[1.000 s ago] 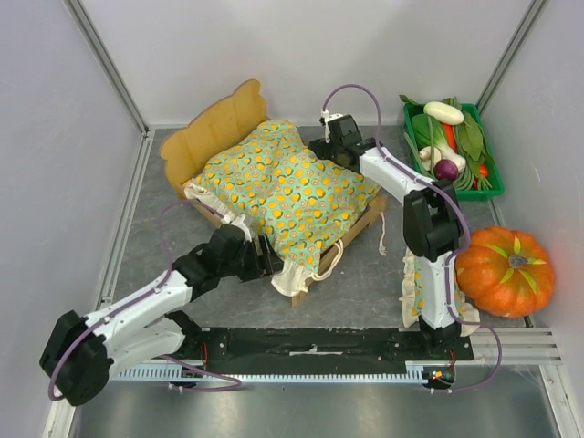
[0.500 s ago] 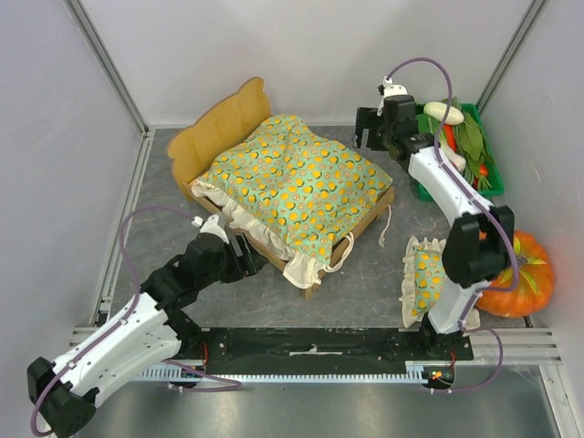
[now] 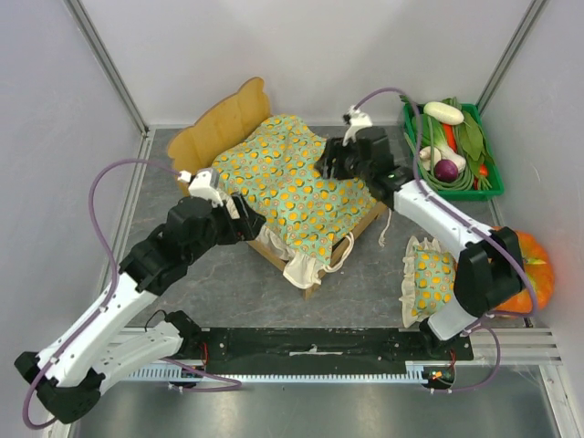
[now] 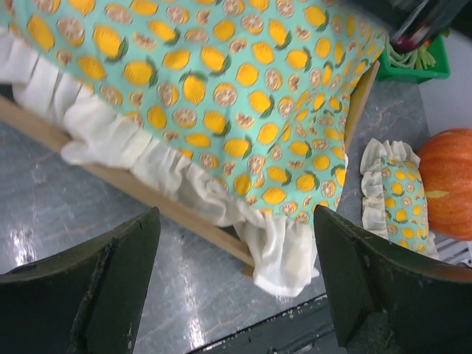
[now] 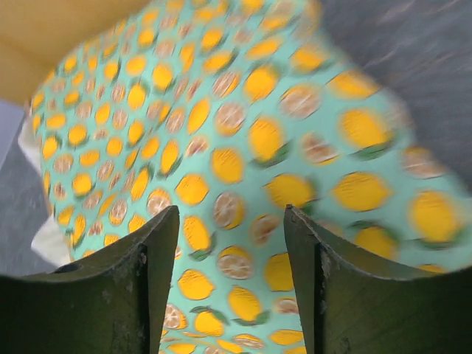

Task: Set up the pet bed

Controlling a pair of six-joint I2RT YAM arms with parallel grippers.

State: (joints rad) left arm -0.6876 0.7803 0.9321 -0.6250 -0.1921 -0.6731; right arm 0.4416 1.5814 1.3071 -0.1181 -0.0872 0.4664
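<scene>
The pet bed [image 3: 222, 125] stands at the middle back, its light-wood wavy headboard at the left; its slatted base is hidden. The green orange-dotted blanket [image 3: 297, 182] covers it, the white ruffle hanging over the front corner. My left gripper [image 3: 245, 222] is open and empty at the bed's left side rail [image 4: 140, 198], with the blanket [image 4: 221, 81] ahead of it [image 4: 236, 221]. My right gripper [image 3: 328, 166] is open and empty just above the blanket's far right part [image 5: 221, 110], headboard [image 5: 59, 33] beyond it [image 5: 230, 214]. The matching pillow [image 3: 429, 278] lies on the table by the right arm.
A green tray of vegetables [image 3: 452, 137] stands at the back right. An orange pumpkin [image 3: 522, 265] sits at the right, next to the pillow; both show in the left wrist view, pumpkin [image 4: 450, 184], pillow [image 4: 398, 195]. White walls enclose the grey table [image 3: 365, 274].
My left gripper rose from the bed's front corner to its left side. My right gripper swung out toward the green tray and came back over the blanket. The blanket now lies flatter.
</scene>
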